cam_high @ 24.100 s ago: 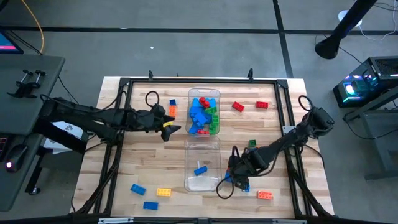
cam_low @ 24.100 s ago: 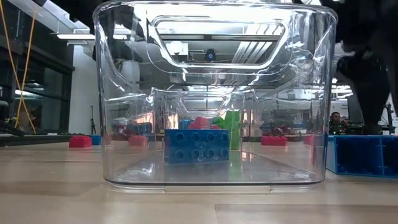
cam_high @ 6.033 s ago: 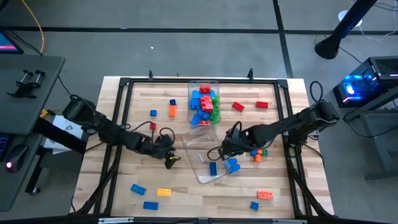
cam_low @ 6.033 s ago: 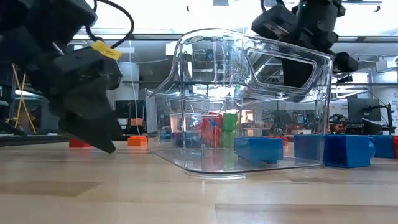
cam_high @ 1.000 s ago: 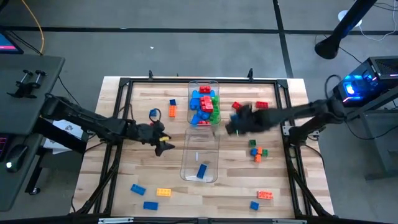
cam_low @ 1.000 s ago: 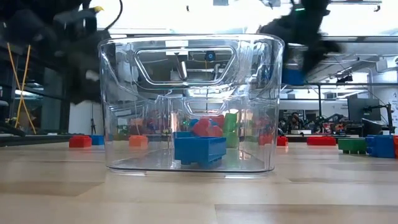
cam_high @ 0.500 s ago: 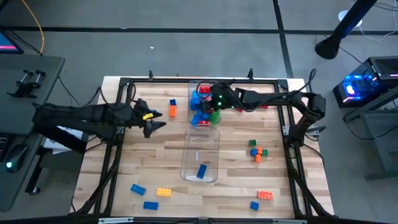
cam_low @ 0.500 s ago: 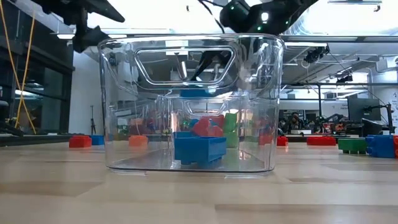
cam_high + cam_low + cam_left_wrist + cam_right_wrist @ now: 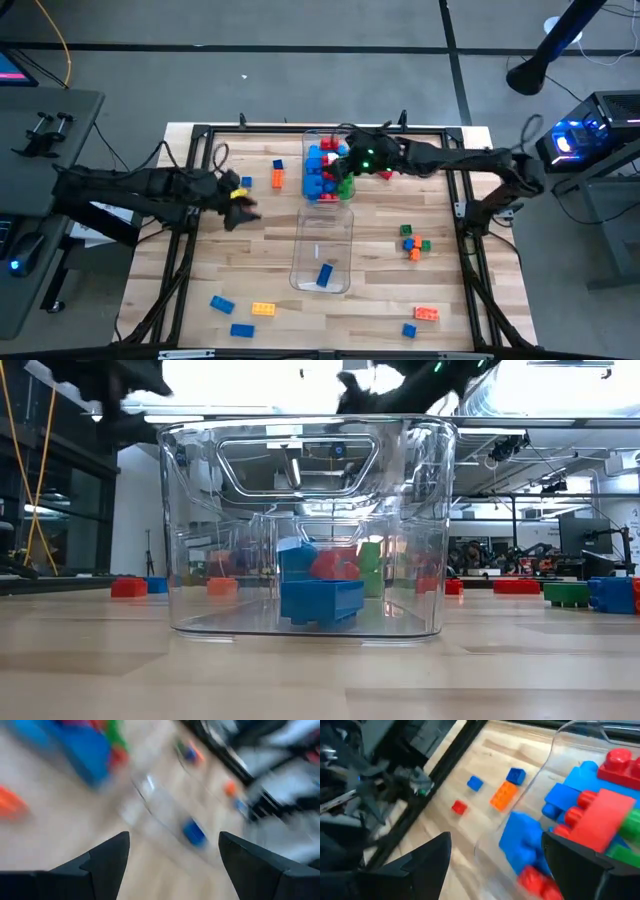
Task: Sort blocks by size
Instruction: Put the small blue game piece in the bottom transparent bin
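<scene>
From above, we see the right gripper [image 9: 345, 165] poised over the far clear bin [image 9: 327, 135], which is heaped with red, blue and green blocks [image 9: 322, 172]. Its own wrist view shows the fingers [image 9: 415, 865] spread wide with nothing between them, a blue block [image 9: 522, 842] lying just beyond among red ones inside the bin wall. The left gripper [image 9: 240, 208] hangs over bare counter [image 9: 270, 240] left of the bins; its wrist view, though blurred, shows it released and empty.

The overhead view takes in the loose blocks: blue and orange ones [image 9: 277, 175] near the far bin, green, blue and orange ones [image 9: 411, 242] at right, and blue, yellow and orange pieces [image 9: 263, 309] along the near edge. The near bin [image 9: 322, 225] holds a single blue block [image 9: 324, 275].

From counter height, we look through that near bin [image 9: 305, 525] at its blue block [image 9: 320, 600], the far bin's pile showing behind it.
</scene>
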`<action>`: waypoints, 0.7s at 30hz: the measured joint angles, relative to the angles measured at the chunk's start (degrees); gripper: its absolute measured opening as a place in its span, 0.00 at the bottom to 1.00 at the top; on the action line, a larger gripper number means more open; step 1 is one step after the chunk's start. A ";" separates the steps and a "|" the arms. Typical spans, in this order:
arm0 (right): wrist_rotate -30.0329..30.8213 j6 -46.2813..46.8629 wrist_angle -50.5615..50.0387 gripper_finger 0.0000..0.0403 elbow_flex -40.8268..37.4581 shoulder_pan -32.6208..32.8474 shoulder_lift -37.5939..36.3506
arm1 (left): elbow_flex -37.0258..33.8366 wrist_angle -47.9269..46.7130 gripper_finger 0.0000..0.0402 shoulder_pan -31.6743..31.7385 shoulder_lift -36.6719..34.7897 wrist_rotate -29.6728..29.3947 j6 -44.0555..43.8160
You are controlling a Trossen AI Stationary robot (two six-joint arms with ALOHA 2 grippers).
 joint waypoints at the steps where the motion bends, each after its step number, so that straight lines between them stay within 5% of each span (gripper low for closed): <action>1: 0.97 -0.63 -2.06 0.76 0.04 0.88 -1.51 | 0.00 -1.46 0.73 -1.69 0.08 2.44 -2.55; 7: 8.25 -1.93 -15.58 0.76 0.04 7.57 -7.15 | 0.00 -8.23 0.73 -23.83 5.04 7.41 -16.29; 14: 12.66 -0.68 -26.18 0.76 -0.05 13.54 -7.01 | 5.44 -9.78 0.73 -52.41 22.59 4.22 -24.70; 21: 15.44 -1.06 -27.77 0.76 -0.05 14.94 -6.91 | 16.01 -17.84 0.73 -61.13 45.16 -7.30 -18.83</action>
